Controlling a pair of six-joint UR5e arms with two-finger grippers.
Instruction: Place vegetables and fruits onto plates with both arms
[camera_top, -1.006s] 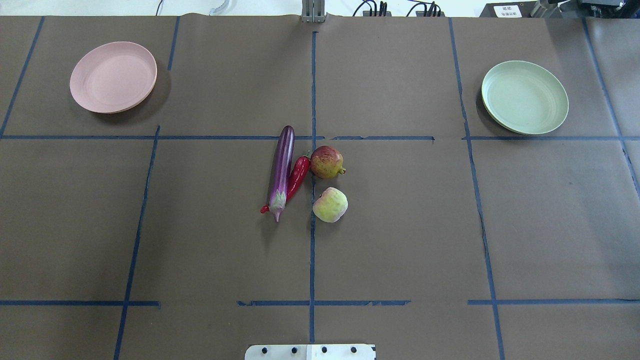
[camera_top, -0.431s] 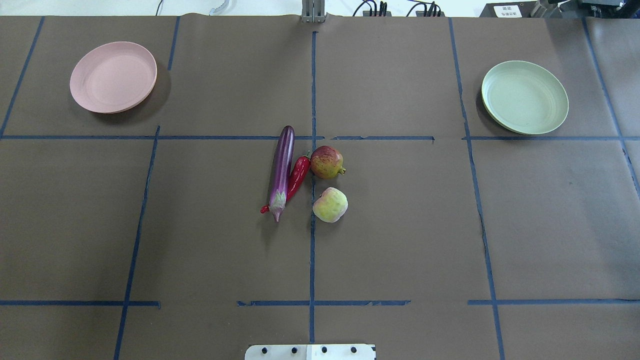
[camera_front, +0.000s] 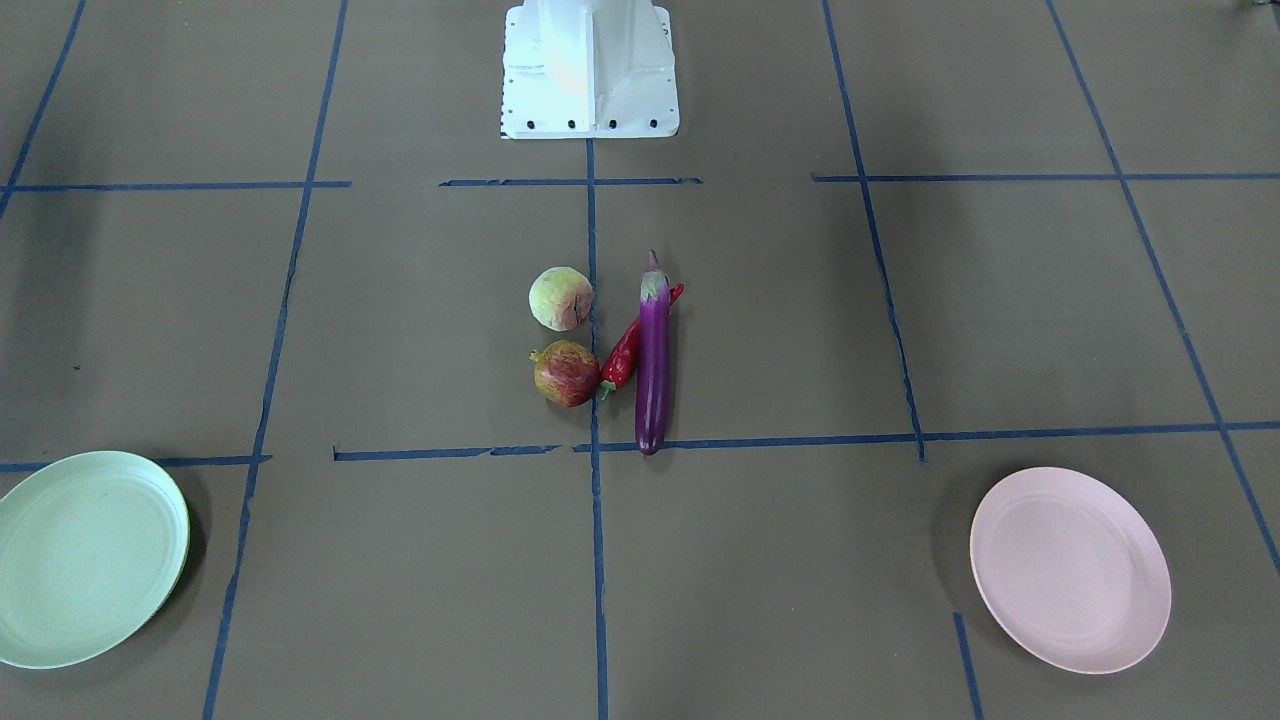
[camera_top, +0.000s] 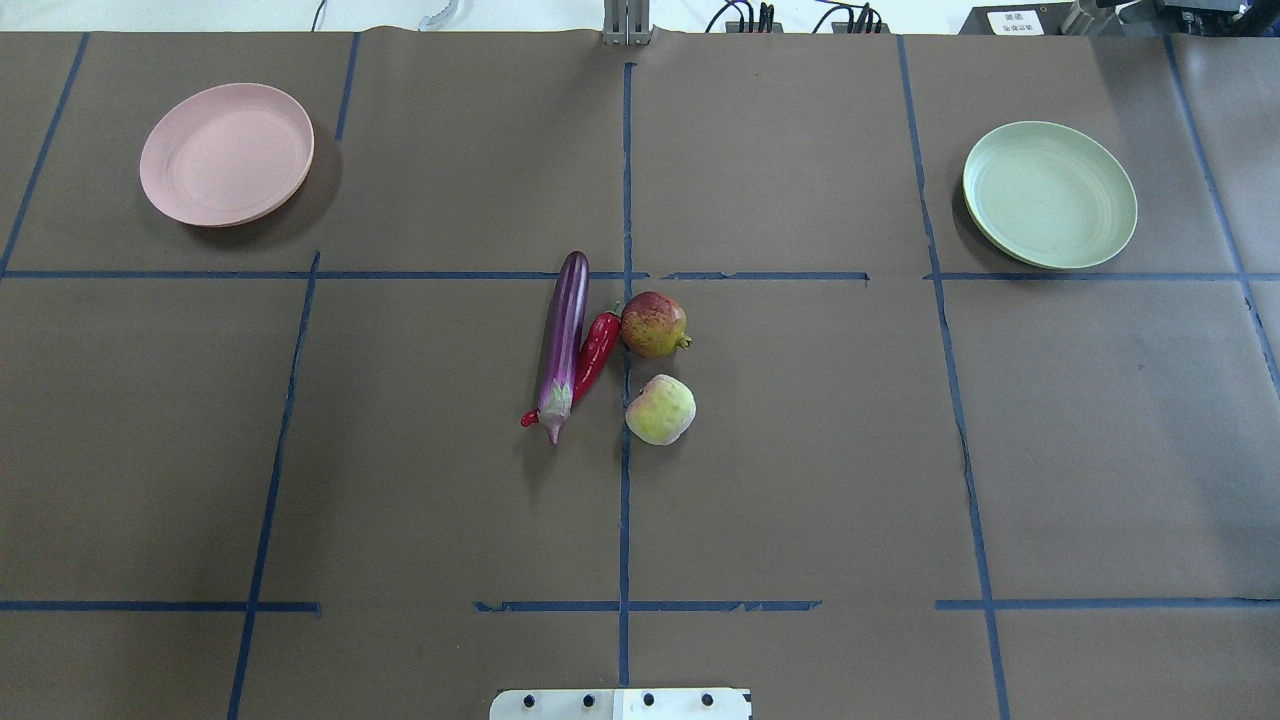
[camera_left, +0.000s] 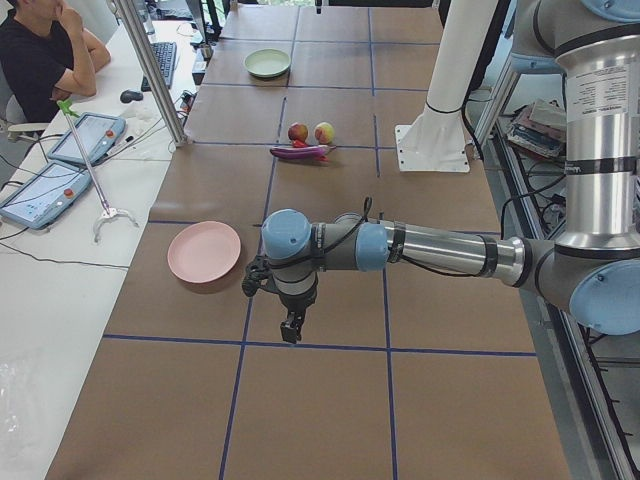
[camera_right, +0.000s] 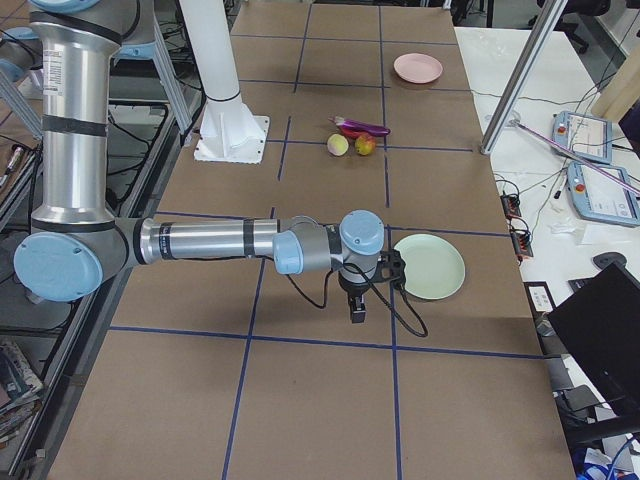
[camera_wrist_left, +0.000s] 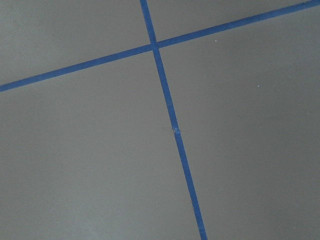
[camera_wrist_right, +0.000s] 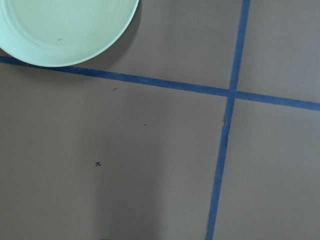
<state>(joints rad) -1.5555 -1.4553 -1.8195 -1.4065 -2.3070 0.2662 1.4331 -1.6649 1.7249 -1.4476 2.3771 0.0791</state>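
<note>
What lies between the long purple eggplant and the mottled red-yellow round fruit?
A curved glossy red chili pepper lies there, against the eggplant and close to the fruit; the overhead view shows it.

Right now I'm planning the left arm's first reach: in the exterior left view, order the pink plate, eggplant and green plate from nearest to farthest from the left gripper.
1. Pink plate, just beside the left gripper, toward the view's left.
2. Eggplant, farther along, in the middle.
3. Green plate, at the far end.
</note>
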